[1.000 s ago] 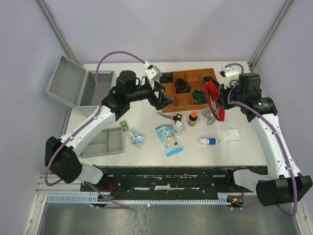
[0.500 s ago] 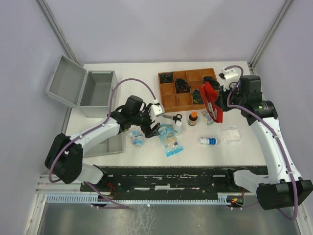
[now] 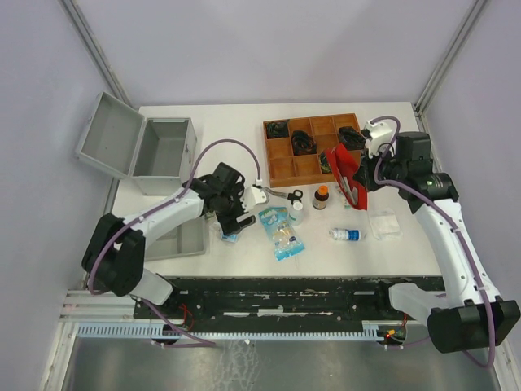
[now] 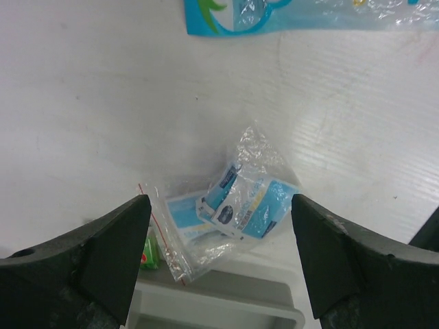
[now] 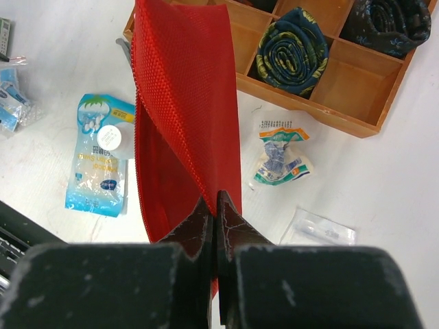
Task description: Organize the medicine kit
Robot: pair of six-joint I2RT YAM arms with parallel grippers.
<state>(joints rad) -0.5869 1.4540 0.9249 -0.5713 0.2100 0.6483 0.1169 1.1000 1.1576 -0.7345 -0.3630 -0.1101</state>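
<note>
The medicine kit (image 3: pixel 160 151) is a silver-grey metal case standing at about ten o'clock on the white table, its hinged lid thrown back to the left. We see nothing lying inside it.

Toward four o'clock from the kit, the left gripper (image 3: pixel 234 220) hangs low over a clear zip bag of blue-and-white sachets (image 4: pixel 236 205). In the left wrist view its jaws are spread wide, one on each side of the bag and touching neither edge. A shallow grey tray (image 3: pixel 177 242) lies just at nine o'clock of the bag.

Far over at three o'clock, the right gripper (image 5: pixel 216 205) is clamped tight on a red mesh pouch (image 5: pixel 185 103), which hangs above the table near the wooden compartment tray (image 3: pixel 308 165). A blue packet (image 3: pixel 279 230), small bottles and further sachets lie scattered at the table's centre.

We judge that sorting has barely begun and the step in hand is picking up the sachet bag. The next move calls for lowering the left jaws, closing on the crinkled plastic, then carrying it toward ten o'clock into the kit.
</note>
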